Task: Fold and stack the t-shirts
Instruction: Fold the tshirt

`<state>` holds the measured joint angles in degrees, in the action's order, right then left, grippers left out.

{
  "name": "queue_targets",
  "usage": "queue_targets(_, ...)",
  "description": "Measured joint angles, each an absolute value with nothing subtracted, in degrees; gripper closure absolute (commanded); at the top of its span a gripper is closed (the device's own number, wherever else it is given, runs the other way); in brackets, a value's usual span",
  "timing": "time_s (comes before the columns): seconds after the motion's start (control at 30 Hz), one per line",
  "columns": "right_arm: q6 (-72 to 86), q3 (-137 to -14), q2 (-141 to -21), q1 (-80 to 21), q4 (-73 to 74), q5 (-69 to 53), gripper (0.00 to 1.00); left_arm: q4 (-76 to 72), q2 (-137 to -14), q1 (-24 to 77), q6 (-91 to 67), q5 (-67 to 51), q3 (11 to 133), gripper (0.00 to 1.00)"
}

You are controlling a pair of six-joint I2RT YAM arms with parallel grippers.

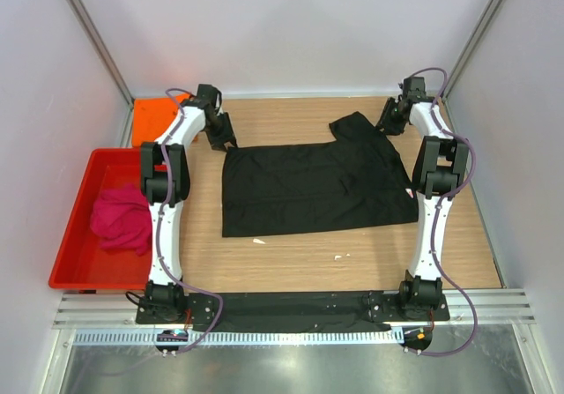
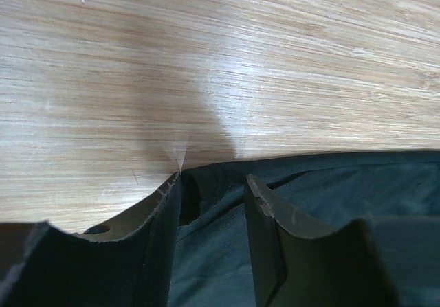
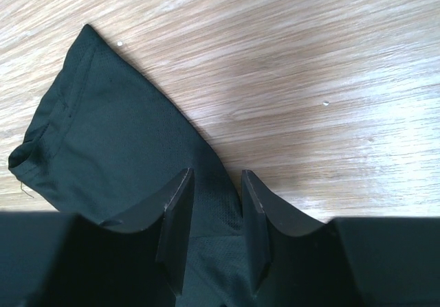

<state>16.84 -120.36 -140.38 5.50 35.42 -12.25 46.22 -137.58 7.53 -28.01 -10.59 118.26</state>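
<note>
Black t-shirt [image 1: 308, 187] flat mid-frame; left gripper [image 2: 213, 178] and right gripper [image 3: 216, 176], fingers apart, straddle its upper-corner edges; bare table [image 1: 291, 266] open below.

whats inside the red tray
A crumpled magenta-pink t-shirt lies inside the red tray, bare red floor showing beside it. Anything under the shirt is covered, and the left arm hides part of the tray's right wall.

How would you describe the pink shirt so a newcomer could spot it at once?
On the left of the table sits the red tray. The pink shirt lies crumpled inside it. It alone is inside: the black shirt is spread mid-table, the orange shirt lies beyond the tray.
</note>
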Motion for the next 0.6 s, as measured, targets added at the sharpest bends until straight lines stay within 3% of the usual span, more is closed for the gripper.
queue_targets(0.23,17.15,-120.31,-140.38,5.5,35.77,-13.28,0.66,46.17,-138.17,7.22,-28.05,-11.57,118.89,0.67)
queue_targets(0.33,17.41,-120.29,-140.38,5.5,36.45,-14.39,0.84,46.15,-138.34,7.14,-28.14,-11.77,118.91,0.77)
queue_targets(0.37,17.63,-120.29,-140.38,5.5,36.77,-14.72,0.96,46.13,-138.39,7.11,-28.25,-11.88,118.93,0.83)
queue_targets(0.4,17.8,-120.27,-140.38,5.5,37.12,-14.94,0.99,46.13,-138.41,7.07,-28.29,-11.97,118.93,0.87)
queue_targets(0.47,18.33,-120.27,-140.38,5.5,37.58,-14.98,0.99,46.11,-138.5,6.98,-28.62,-12.05,118.93,0.99)
queue_targets(0.6,19.11,-120.29,-140.38,5.5,37.89,-13.85,0.99,45.91,-138.58,6.94,-28.73,-11.99,118.93,1.0)
